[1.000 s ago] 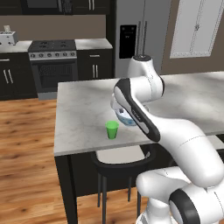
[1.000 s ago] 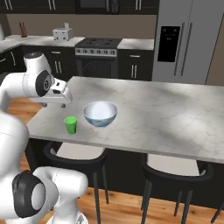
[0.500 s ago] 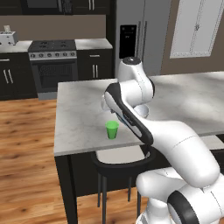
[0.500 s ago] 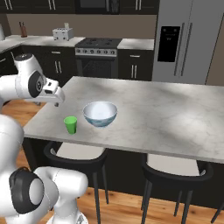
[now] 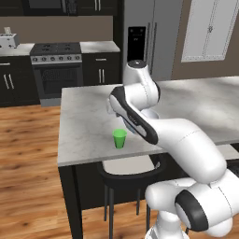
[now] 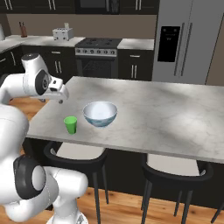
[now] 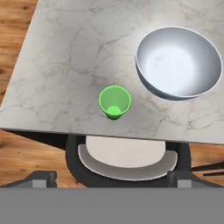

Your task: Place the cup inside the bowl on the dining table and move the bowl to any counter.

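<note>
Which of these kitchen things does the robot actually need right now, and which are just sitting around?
Needed: small green cup; deep white bowl; marble dining table; open pincer.

Just there: black stools; steel fridge; black stove; white toaster.

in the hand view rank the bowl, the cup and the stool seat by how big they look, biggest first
1. bowl
2. stool seat, partly hidden under the dining table but about as wide, so the top two are close
3. cup, clearly smallest

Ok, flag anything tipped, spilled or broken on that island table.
Nothing stands out. The green cup stands upright and empty near the dining table edge, apart from the upright, empty white bowl. No spills or damage show.
</note>
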You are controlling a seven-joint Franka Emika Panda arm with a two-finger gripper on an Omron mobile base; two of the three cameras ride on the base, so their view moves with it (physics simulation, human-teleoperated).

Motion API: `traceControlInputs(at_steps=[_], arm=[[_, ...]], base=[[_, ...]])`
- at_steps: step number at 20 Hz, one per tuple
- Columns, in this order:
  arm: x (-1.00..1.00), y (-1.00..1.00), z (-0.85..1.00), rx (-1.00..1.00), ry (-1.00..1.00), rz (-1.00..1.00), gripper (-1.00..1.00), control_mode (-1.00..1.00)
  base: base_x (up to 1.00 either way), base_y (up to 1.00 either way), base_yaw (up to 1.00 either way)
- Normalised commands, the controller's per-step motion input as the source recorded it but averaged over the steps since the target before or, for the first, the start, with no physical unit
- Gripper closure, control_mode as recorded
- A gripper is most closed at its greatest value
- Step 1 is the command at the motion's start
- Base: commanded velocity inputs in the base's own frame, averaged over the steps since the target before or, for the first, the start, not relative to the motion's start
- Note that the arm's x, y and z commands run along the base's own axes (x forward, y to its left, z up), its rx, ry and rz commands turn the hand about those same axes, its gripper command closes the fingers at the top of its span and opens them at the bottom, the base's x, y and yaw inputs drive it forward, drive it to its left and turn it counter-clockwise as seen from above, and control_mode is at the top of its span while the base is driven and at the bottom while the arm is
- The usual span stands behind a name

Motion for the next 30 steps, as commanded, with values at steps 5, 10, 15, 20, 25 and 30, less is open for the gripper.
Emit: traceControlInputs(at_steps=[5,10,15,20,25,30], arm=[[0.13,0.04,0.00,0.00,0.00,0.00,-1.00,-1.00],[0.18,0.05,-0.03,0.00,0.00,0.00,-1.00,-1.00],[0.18,0.06,-0.05,0.01,0.00,0.00,-1.00,-1.00],[0.16,0.06,-0.03,0.04,0.00,0.00,-1.00,-1.00],[0.16,0.02,-0.02,0.04,0.00,0.00,-1.00,-1.00],[0.00,0.01,-0.04,0.00,0.00,0.00,-1.00,-1.00]], base=[[0.00,0.00,0.00],[0.00,0.00,0.00],[0.00,0.00,0.00],[0.00,0.00,0.00],[0.00,0.00,0.00],[0.00,0.00,0.00]])
